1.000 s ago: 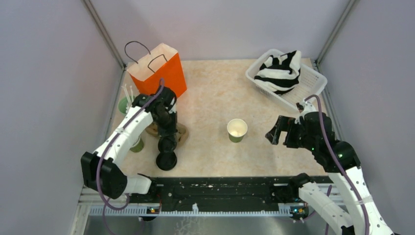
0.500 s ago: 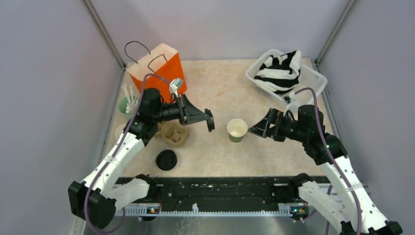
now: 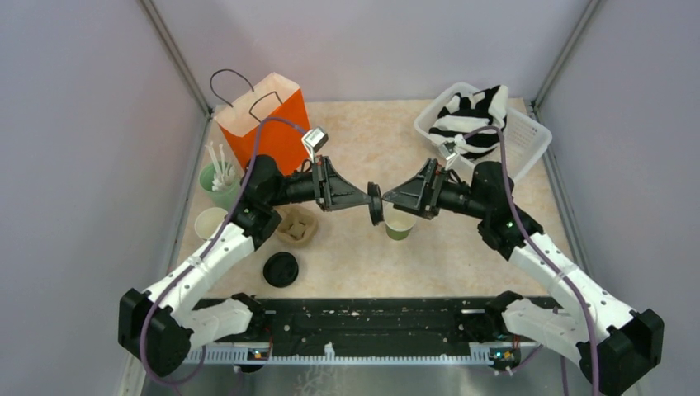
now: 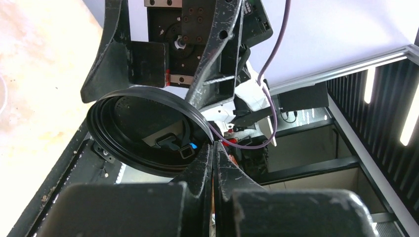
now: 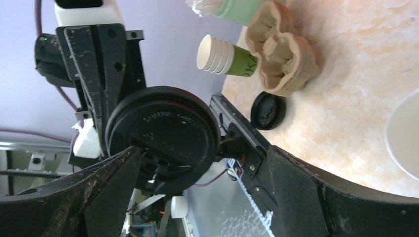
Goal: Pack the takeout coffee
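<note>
Beyond green cup (image 3: 401, 229), striped cloth (image 3: 479, 111) in basket (image 3: 532, 136)

Lab test booth: plain grey panels (image 3: 82, 124) enclose the table (image 3: 355, 132).

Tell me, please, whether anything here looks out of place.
Nothing looks spilled. Oddly, the left gripper pinches a black lid on edge in mid-air beside the lidless green cup, while a second lid lies loose on the table.
</note>
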`<state>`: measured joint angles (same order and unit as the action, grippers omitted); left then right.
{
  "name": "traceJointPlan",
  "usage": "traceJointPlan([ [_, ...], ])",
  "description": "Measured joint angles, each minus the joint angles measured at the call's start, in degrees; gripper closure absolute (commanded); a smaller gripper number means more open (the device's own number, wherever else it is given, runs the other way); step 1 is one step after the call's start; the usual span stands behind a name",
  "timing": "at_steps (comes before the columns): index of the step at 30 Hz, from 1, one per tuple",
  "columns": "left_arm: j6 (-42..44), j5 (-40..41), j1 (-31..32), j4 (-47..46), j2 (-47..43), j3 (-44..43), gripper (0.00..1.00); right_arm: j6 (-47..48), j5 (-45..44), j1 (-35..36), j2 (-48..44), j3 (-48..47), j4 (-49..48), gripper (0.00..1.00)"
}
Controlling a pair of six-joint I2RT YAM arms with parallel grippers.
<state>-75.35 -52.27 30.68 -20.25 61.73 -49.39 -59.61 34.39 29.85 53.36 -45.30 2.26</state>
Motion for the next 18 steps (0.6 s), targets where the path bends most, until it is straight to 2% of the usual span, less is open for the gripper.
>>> traceJointPlan([
  [8,-1.27,-0.63,0.57,-2.89,0.94,0.0,1.0,-1.55,-0.28,3.23,1.53,-0.02,-4.83,0.01],
  [18,-1.29,-0.85,0.66,-3.72,1.66,0.0,1.0,-0.76,-3.45,3.85,-0.02,-0.04,-2.73,0.01],
])
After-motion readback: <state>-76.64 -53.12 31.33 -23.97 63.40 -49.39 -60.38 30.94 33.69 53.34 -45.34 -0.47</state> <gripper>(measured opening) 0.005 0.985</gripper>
